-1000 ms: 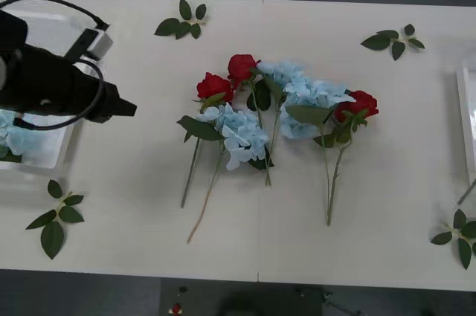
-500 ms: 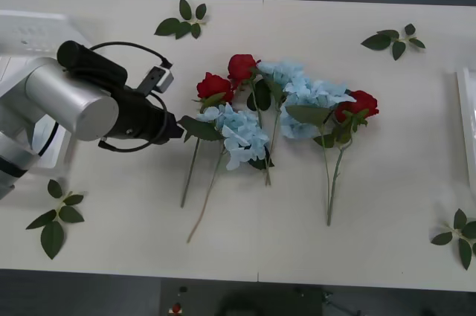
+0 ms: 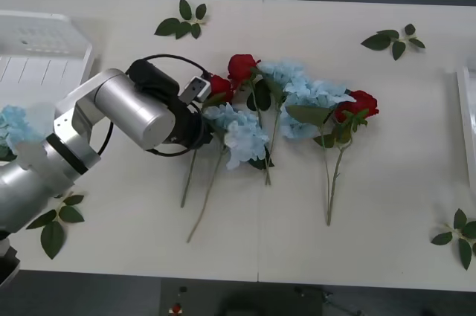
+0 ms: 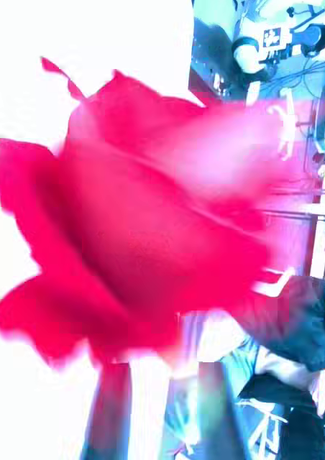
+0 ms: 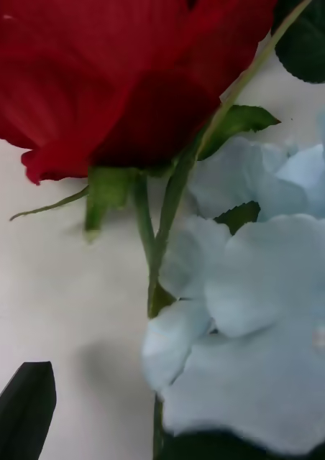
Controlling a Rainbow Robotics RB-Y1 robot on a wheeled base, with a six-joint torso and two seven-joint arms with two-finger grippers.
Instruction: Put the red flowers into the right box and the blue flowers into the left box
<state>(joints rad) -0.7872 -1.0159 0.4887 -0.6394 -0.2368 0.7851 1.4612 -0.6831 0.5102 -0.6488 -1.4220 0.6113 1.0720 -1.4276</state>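
Fingers, left wrist view: one black fingertip [image 5: 22,406] sits at a corner with a dark edge at the other corner. I read them as spread wide and holding nothing.
Between them: a thin green stem [image 5: 162,237] runs up the gap, probably so the jaws can close across it instead of crushing a bloom.
Beside the stem: a deep-red rose head [image 5: 112,72] and a pale blue hydrangea cluster [image 5: 256,323] crowd in, petals overlapping the stem. I cannot tell which bloom this stem belongs to.
Risk, my guess: closing here could catch blue petals and a rose stem together.
Left gripper, front view: the left gripper [image 3: 202,121] is low over the table [image 3: 134,256], at the near-left end of the heap, its tip hidden by the wrist.
Red flowers: roses [image 3: 242,67] lie tangled among the blue flowers [image 3: 238,131] mid-table, stems pointing toward the near table edge, so they are easy to reach.
Left box: the white slotted basket [image 3: 44,30] stands at the far left, well apart from the heap. One blue cluster [image 3: 15,126] is inside it, by the arm.
Right box: a white edge [image 3: 467,108] at the far right.
Leaf sprigs: loose green sprigs [image 3: 182,22] are scattered around, away from the work.
Right wrist view: a red rose bloom [image 4: 134,237] hangs very near the camera, stem trailing down. What holds it, I cannot tell.
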